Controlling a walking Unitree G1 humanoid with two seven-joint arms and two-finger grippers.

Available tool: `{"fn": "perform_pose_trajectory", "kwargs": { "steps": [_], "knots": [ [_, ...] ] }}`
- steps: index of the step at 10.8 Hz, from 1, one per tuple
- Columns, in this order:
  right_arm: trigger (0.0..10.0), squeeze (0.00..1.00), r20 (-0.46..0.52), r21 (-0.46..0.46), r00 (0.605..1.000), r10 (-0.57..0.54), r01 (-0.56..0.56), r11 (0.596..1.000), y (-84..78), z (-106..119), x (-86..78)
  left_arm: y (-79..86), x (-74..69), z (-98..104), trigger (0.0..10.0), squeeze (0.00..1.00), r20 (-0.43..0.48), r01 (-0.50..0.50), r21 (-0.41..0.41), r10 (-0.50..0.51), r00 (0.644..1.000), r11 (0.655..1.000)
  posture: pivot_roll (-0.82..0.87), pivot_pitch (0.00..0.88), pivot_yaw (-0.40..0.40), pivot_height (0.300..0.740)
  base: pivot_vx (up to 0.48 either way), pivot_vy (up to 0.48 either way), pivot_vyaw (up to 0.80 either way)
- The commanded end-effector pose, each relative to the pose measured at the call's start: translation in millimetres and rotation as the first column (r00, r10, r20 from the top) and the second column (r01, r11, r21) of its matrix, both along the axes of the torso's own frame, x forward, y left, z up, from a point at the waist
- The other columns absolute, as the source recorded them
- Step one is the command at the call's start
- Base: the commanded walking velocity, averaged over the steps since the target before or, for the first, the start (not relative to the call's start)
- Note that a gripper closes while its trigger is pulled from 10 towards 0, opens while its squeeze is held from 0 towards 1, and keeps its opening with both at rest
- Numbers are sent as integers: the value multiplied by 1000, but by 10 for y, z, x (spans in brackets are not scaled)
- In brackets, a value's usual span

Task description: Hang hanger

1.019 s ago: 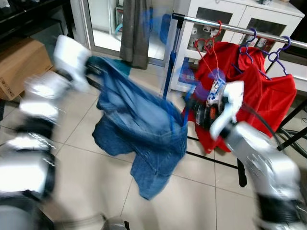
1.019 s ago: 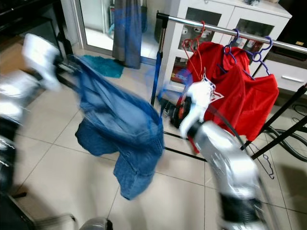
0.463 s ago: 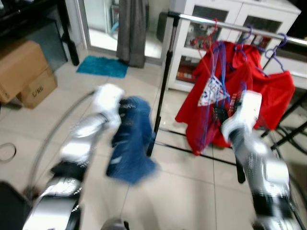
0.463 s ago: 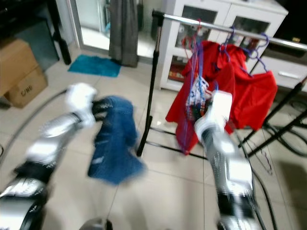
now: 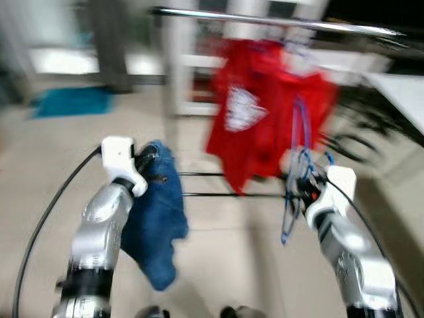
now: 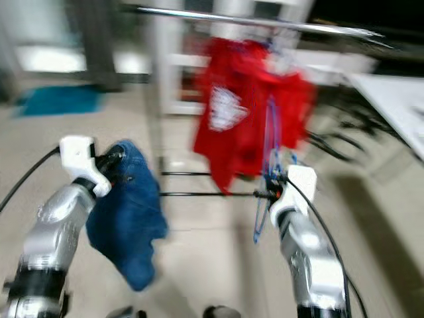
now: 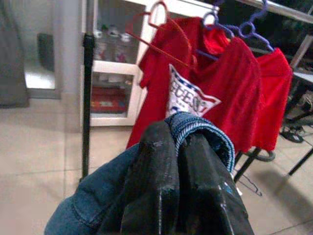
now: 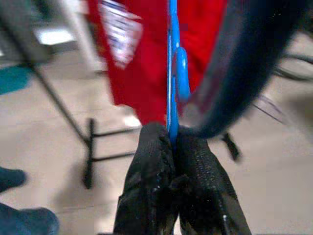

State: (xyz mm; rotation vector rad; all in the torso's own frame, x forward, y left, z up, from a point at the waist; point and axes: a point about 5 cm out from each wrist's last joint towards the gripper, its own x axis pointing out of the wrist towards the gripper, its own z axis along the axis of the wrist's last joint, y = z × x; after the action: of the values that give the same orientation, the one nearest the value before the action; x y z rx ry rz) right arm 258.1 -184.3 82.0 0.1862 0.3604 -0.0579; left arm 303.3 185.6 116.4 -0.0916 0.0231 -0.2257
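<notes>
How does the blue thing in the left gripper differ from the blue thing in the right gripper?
The left gripper holds blue denim clothing, a soft cloth that hangs in folds beside that arm. The right gripper holds a blue hanger, a thin stiff frame that keeps its shape and stands upright. The clothing is broad and bunched; the hanger is narrow and open. Both are blue, pinched between shut fingers, and off the rail.
</notes>
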Motion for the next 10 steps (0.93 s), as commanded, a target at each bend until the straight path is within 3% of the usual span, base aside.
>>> {"fn": "perform_pose_trajectory", "kwargs": {
  "steps": [1, 2, 3, 5, 6, 7, 8, 10],
  "knots": [
    [10000, 0, 19, -9, 1000, -22, 22, 1000, -27, 58, 8, -25, 2, 86, 10000, 0, 47, -4, 26, 3, 999, 1000, 71, 0, -78, 740, 0, 0, -800],
    [10000, 0, 49, -127, 998, -35, 41, 991, -71, 52, -22, -2, -27, 43, 10000, 0, 38, -54, 13, 54, 998, 998, 66, 0, -77, 740, 0, 0, -800],
    [10000, 0, 36, -174, 998, -61, 66, 983, -153, 26, -48, 2, -41, 74, 10000, 0, 85, -77, 18, 75, 994, 997, 60, 0, -67, 740, 0, 0, -800],
    [10000, 0, 35, -148, 996, -82, 86, 985, -211, 48, -60, -41, -41, 81, 10000, 0, 116, -80, 59, 72, 991, 995, 40, 0, -48, 740, 0, 0, -800],
    [10000, 0, 55, -58, 993, -102, 105, 993, -192, 110, -79, -68, -42, 31, 10000, 0, 67, -70, 85, 64, 996, 994, 17, 0, -33, 740, 0, 0, -800],
    [10000, 0, 80, -81, 993, -90, 96, 992, -170, 132, -103, -94, -62, -64, 10000, 0, -36, -25, 83, 28, 999, 996, 9, 0, -34, 740, 0, 0, -800],
    [10000, 0, 69, -76, 993, -92, 97, 992, -158, 110, -136, -103, -83, -71, 10000, 0, -33, 37, 127, -33, 999, 991, 6, 0, -34, 740, 0, 0, -800],
    [10000, 0, 57, -54, 995, -77, 80, 995, -88, 72, -190, -86, -142, -107, 10000, 0, -57, 57, 108, -51, 997, 992, 2, 0, -31, 740, 0, 0, -800]
  ]
}}
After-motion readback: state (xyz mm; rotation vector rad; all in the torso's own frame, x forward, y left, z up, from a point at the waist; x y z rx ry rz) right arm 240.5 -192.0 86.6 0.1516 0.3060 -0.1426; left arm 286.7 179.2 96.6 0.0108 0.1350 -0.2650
